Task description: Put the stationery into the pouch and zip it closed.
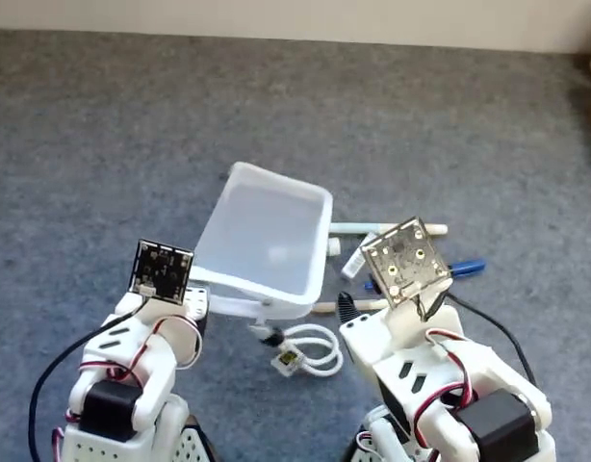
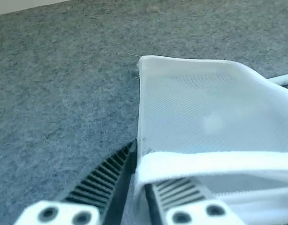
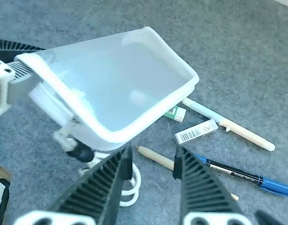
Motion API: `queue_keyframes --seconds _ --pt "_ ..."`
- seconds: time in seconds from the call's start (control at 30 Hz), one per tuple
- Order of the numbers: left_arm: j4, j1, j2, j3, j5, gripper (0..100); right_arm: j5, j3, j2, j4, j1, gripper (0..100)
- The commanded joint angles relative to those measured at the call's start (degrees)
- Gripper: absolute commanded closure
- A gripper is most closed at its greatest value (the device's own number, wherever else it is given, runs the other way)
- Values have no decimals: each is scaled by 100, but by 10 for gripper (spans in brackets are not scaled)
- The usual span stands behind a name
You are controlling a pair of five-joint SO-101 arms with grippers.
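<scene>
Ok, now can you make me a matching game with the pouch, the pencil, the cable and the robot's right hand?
Things:
1. pouch
2. pencil
3. cable
4. right hand

States:
A. coiled in loops on the carpet
B. open, holding nothing
C. pinched by the left hand
D. lying flat below the right hand

Pairs: 1-C, 2-D, 3-A, 4-B
</scene>
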Motion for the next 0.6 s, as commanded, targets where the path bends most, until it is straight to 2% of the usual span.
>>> queue_keyframes --seconds 0.0,0.13,0.27,0.57 --pt "299 -57 -22 -690 -70 987 18 -382 22 -171 426 864" --pt "422 -224 -13 -919 -53 983 18 -163 189 -611 954 864" --pt "431 -391 -4 -927 -44 983 -35 31 866 -892 980 865" --pt "440 -716 -4 -954 -35 986 -651 66 2466 -1727 989 865"
